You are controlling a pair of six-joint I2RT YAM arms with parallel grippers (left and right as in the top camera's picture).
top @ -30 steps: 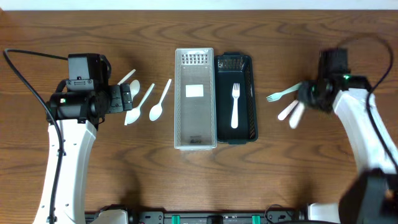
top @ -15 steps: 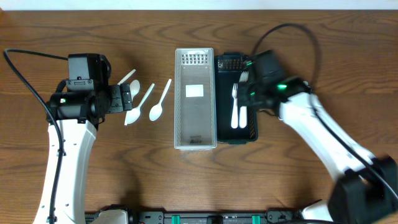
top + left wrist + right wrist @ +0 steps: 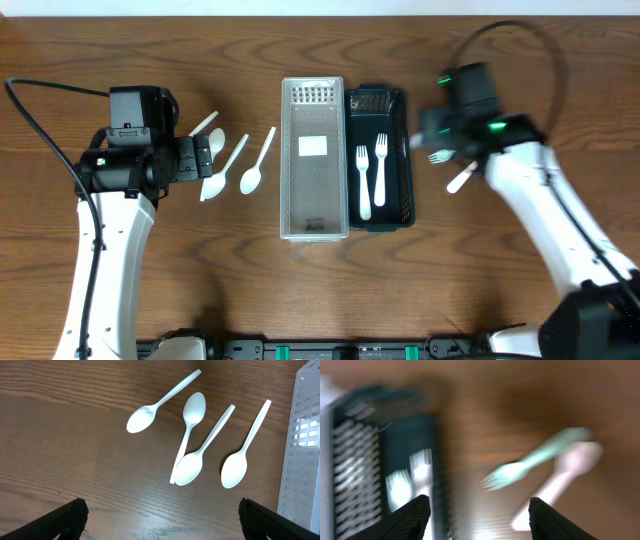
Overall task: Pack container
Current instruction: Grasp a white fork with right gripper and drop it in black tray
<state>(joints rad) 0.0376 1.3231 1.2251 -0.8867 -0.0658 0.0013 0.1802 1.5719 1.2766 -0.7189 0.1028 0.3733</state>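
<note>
Two white forks (image 3: 363,182) lie side by side in the dark green container (image 3: 400,160), which stands against the clear white container (image 3: 313,215). My right gripper (image 3: 428,136) hovers just right of the dark container, open and empty; its view is blurred by motion and shows the forks (image 3: 400,487), a teal fork (image 3: 535,460) and a white utensil (image 3: 560,480) on the table between the fingers (image 3: 412,515). My left gripper (image 3: 162,520) stands wide open above several white spoons (image 3: 190,467), holding nothing.
The spoons (image 3: 222,172) lie left of the clear container. The teal fork (image 3: 440,156) and white utensil (image 3: 460,178) lie on the wood right of the dark container. Both arm bases stand at the near table edge.
My right gripper carried a white fork from the right side to the dark container, opened and let it go there, then drew back to the right. The left arm has not moved.
</note>
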